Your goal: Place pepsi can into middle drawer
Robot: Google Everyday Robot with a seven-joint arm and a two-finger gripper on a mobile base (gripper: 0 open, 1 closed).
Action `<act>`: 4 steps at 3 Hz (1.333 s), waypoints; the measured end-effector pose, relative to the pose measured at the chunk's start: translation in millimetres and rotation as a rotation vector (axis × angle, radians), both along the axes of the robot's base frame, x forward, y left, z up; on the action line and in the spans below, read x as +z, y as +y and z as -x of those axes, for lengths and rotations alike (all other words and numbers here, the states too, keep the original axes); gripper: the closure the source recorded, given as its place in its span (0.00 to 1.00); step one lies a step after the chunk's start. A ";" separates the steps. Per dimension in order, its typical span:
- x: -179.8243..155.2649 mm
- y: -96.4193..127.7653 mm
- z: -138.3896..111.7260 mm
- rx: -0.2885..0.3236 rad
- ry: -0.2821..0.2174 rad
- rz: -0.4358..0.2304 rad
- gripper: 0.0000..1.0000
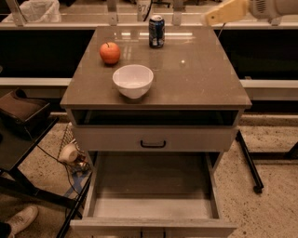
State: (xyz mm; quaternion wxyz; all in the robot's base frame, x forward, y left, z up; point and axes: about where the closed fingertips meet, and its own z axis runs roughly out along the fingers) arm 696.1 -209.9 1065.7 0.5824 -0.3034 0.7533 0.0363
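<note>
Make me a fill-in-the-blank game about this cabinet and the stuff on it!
1. The bowl on the cabinet top is colored ____.
2. The round fruit left of the can is an ____.
3. The middle drawer is ____, not shut.
4. The gripper hangs in the picture's upper ____ corner.
Missing words: white, apple, open, right.

The tool hovers upper right; pepsi can upright on countertop (rear edge).
</note>
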 end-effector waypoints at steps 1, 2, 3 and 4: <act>-34.0 34.3 -74.6 -0.030 -0.031 -0.068 0.00; -68.1 61.1 -141.0 -0.080 -0.041 -0.119 0.00; -90.9 78.6 -184.9 -0.117 -0.043 -0.144 0.00; -119.6 107.2 -239.6 -0.133 -0.028 -0.191 0.00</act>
